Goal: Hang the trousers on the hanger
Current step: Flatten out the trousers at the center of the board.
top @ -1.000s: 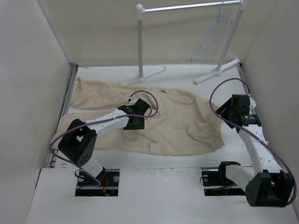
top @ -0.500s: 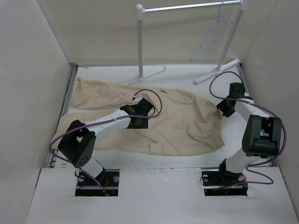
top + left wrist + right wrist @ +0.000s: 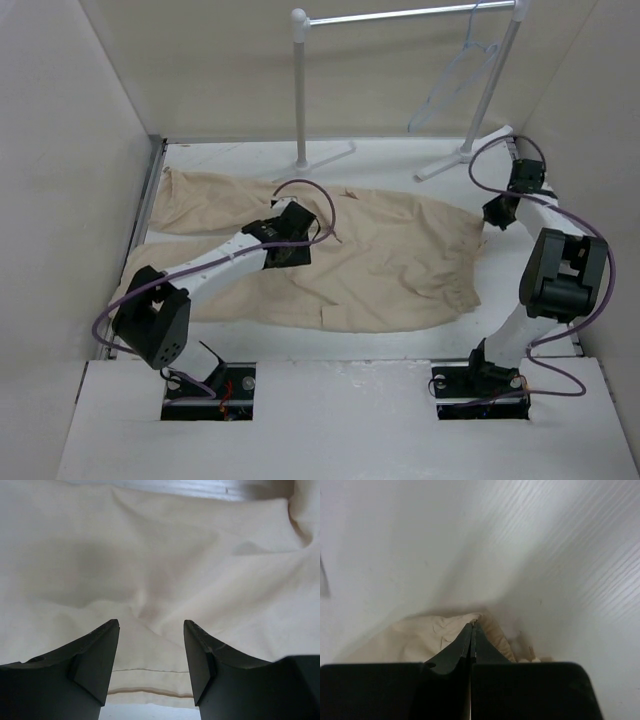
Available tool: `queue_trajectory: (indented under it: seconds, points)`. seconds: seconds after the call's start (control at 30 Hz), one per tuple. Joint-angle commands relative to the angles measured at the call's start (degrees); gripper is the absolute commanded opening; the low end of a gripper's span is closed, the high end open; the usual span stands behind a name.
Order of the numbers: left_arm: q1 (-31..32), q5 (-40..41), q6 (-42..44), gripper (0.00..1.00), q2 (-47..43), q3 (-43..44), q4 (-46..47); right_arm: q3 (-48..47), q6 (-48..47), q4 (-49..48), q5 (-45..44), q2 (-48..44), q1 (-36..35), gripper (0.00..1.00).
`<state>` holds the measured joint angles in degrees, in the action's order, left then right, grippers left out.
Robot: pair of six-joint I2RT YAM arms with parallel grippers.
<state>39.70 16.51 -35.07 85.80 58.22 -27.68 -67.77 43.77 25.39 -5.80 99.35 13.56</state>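
Right gripper (image 3: 471,626) now farther back, jaws pinched shut on trousers (image 3: 400,265) edge; left gripper (image 3: 151,625) jaws wide over cloth.

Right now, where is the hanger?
In the top view, the hanger hangs on the rack's rail at the far right, beside the right post, beyond the trousers.
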Motion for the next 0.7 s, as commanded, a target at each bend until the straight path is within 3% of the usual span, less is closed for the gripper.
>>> queue_trajectory:
  seconds: [0.0,0.2,0.27,0.33,0.37,0.43,0.53,0.63,0.67]
  points:
    - [-2.4,0.9,-1.5,0.53,-4.9,0.1,-0.8,-6.9,1.9,-1.2,-5.1,-0.6,3.8,0.0]
    - [-8.7,3.6,-4.3,0.54,-8.4,0.8,-2.8,-15.5,1.9,0.2,-11.7,3.4,6.0,0.01]
    - [-11.5,4.5,-5.4,0.54,-9.1,1.6,-2.6,-17.5,1.3,0.2,-13.1,4.6,5.6,0.23]
    - [-14.3,4.8,-6.7,0.55,-9.2,2.4,-2.0,-19.5,-0.5,0.8,-14.1,5.1,5.3,0.55]
    - [-16.1,4.4,-7.5,0.55,-8.9,2.8,-1.4,-19.7,-0.7,1.5,-13.5,4.5,4.5,0.64]
    - [-19.3,3.1,-9.3,0.55,-7.8,3.7,0.4,-17.5,-0.7,1.7,-12.5,0.9,1.6,0.69]
    - [-23.5,0.7,-11.6,0.56,-4.6,5.1,4.2,-9.3,0.5,-0.5,-12.4,-6.8,-4.4,0.63]
    - [-27.1,-2.5,-14.1,0.56,0.0,6.6,7.5,0.0,1.5,-1.8,-9.9,-13.6,-11.0,0.22]
    - [-28.2,-3.2,-14.9,0.56,1.5,6.8,8.7,3.0,1.7,-1.8,-8.3,-15.7,-13.3,0.12]
